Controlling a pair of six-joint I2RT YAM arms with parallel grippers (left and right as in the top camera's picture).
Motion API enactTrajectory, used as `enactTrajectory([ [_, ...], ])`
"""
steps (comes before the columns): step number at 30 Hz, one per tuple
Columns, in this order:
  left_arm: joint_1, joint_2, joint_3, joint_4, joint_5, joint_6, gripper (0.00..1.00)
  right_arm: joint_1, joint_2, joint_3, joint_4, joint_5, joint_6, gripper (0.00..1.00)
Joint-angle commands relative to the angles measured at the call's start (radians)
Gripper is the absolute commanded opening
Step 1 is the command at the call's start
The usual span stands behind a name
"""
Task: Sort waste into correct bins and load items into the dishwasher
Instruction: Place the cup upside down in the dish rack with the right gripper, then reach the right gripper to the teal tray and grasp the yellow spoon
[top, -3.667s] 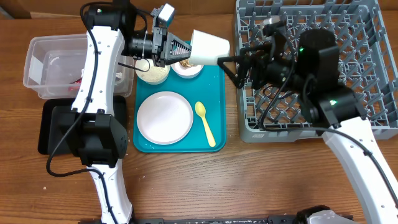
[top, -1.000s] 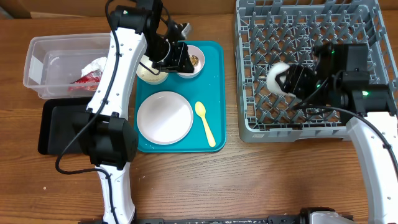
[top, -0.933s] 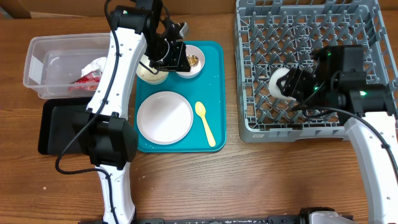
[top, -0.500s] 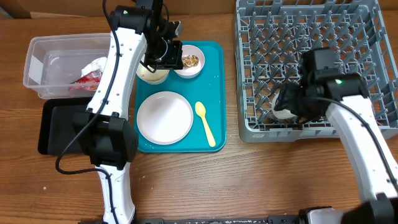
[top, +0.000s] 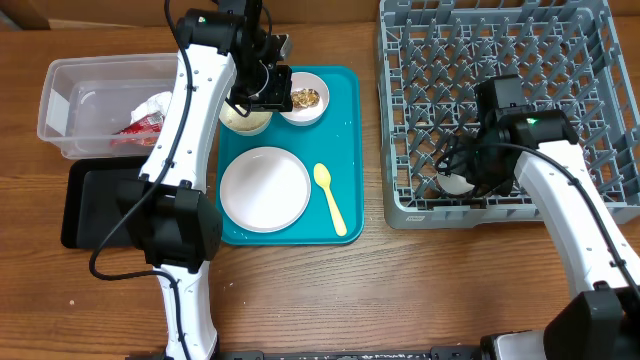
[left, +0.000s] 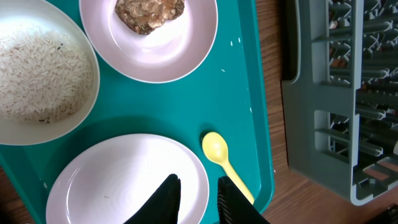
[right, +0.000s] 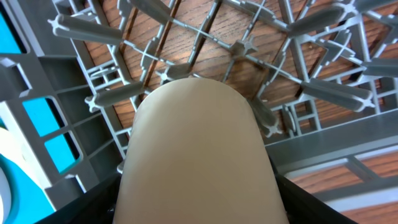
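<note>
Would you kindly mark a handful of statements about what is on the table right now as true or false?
1. The yellow spoon lies on the teal tray beside the plate. True.
2. The white cup is inside the grey rack. True.
3. The plate stands upright in the grey rack. False: it lies flat on the teal tray.
4. The red wrapper is in the clear tub. True.
5. Both bowls on the teal tray are empty. False: one bowl holds rice, the other bowl brown crumbs.
</note>
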Motion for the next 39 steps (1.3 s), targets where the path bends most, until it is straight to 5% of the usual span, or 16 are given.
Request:
enactTrajectory([
  [1,-0.008,-0.007,0.013,0.000,-0.010,-0.014,0.24,0.005,0.005,0.023,0.016,-0.011,-0.003,0.75],
  [7,-0.008,-0.007,0.013,-0.004,-0.010,-0.014,0.25,0.005,0.013,0.023,0.026,-0.039,-0.022,0.84],
  [23,-0.009,-0.007,0.013,-0.008,-0.010,-0.014,0.25,0.023,0.009,0.167,-0.006,-0.138,-0.056,0.79],
  [31,-0.006,-0.007,0.013,-0.004,-0.012,-0.020,0.25,0.232,0.021,0.251,0.029,-0.143,-0.074,0.78],
  [39,0.061,-0.007,0.013,-0.004,-0.105,-0.187,0.25,0.478,0.201,0.251,0.096,-0.022,-0.022,0.72],
])
